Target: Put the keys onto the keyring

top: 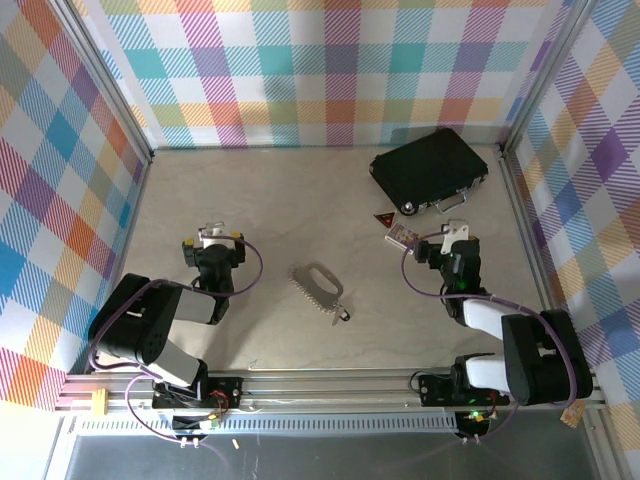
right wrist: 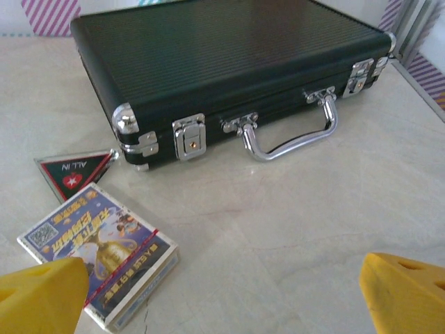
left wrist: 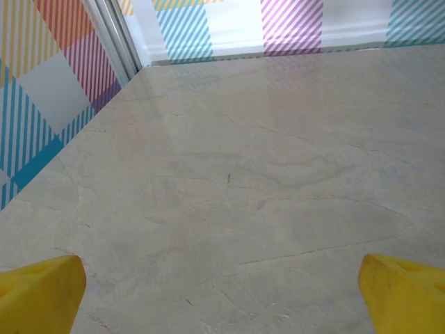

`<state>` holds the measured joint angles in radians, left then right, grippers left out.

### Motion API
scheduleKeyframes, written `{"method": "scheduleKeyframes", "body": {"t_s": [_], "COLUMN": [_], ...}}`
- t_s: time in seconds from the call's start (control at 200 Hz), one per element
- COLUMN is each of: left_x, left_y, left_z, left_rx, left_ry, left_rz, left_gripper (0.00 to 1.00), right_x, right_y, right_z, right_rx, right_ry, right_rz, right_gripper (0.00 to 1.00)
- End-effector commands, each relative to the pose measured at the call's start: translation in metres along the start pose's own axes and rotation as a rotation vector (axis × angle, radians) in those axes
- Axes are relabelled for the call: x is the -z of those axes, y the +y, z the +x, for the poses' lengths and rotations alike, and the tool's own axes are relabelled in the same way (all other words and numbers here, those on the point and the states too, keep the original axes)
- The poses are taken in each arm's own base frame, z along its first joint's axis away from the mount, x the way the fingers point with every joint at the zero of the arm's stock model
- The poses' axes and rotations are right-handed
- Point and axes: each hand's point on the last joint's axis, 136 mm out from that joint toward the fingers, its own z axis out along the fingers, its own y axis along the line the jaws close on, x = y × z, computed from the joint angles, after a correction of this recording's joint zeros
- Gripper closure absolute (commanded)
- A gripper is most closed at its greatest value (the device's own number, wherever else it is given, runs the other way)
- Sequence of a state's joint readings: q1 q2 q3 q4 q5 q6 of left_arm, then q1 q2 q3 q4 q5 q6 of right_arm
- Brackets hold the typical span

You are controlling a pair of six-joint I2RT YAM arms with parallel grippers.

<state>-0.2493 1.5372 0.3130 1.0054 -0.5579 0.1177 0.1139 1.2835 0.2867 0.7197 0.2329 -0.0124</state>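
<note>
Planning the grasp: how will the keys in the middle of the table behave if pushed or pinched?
The keys look like flat metal, so probably stiff and light. Lying flat on the smooth table, they would likely slide rather than roll when nudged, and may be hard to pinch from above.

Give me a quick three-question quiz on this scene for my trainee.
1. Where do the keys lie?
2. True or false: the left gripper and the right gripper are both open.
3. Which lies nearest the right gripper: A) black case, B) playing-card box, C) keys?
Key: 1 on the table between the arms, in neither gripper; 2 true; 3 B.
</note>
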Motion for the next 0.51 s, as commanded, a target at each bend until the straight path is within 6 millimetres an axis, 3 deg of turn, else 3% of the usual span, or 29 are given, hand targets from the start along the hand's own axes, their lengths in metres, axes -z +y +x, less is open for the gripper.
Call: {"method": "scheduleKeyframes", "body": {"t_s": [0.0,0.205,0.285,0.5], "left_x": [-0.003,-0.007,-0.012,-0.020], "left_y": [0.000,0.000,-0.002,-0.005], "left_z": [-0.010,-0.007,0.008,0.007], "left_rx": [0.063,0.087,0.091,0.091], "left_ry": [-0.030,-0.008,0.026,0.052], "left_rz": [0.027,0.069,0.091,0.095], "left_gripper": [0.00,0.00,0.00,0.00], "right_x": [-0.006,-0.021,-0.028,-0.042], "right_y": [0.004,0.005,0.009,0.001], "right_z": [-0.022,-0.012,-0.009,-0.001], "right_rx": [-0.027,-0.005,-0.002,-0.042], "right_ry": [-0.068,-0.089,-0.058,-0.001], "right_rz": [-0.036,-0.036,-0.061,-0.054], "right_gripper": [0.01,0.01,0.01,0.01]}}
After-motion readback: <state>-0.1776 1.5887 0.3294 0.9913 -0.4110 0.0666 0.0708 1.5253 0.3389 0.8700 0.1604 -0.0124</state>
